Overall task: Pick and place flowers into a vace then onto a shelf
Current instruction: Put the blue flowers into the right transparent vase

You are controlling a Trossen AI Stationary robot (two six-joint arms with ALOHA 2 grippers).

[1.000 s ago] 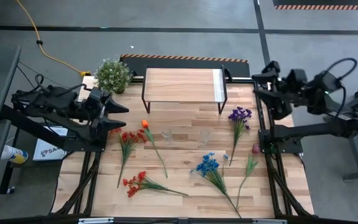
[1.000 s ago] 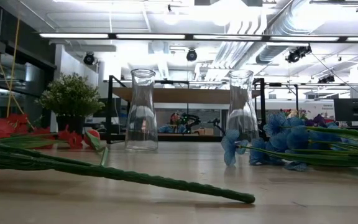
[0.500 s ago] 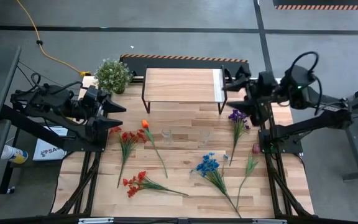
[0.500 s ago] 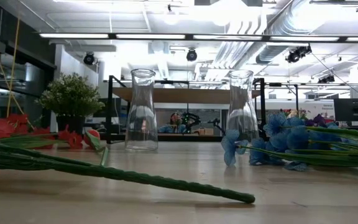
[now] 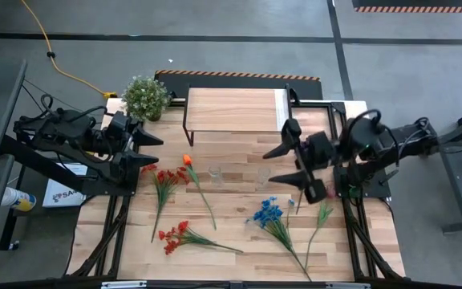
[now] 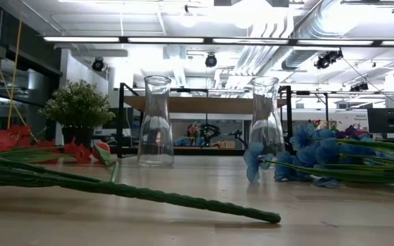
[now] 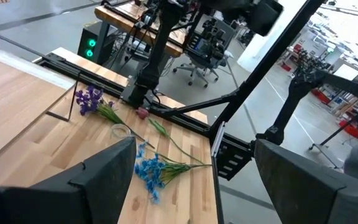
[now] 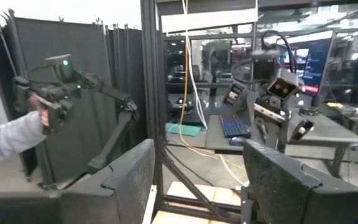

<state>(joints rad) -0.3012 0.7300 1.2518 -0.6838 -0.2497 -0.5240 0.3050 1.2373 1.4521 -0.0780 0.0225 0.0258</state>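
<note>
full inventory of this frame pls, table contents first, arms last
red flowers: two bunches, red, left side of the table, one nearer the front edge
orange flower: one, orange, beside the red bunch
blue flowers: one bunch, blue, front centre-right
purple flowers: one bunch, purple, right side, under the right arm in the high view
vases: two, clear glass, upright, table centre
shelf: one, light wood on black legs, back of the table
potted plant: one, green, back-left corner
left gripper: open, left edge
right gripper: open, above the right vase
</note>
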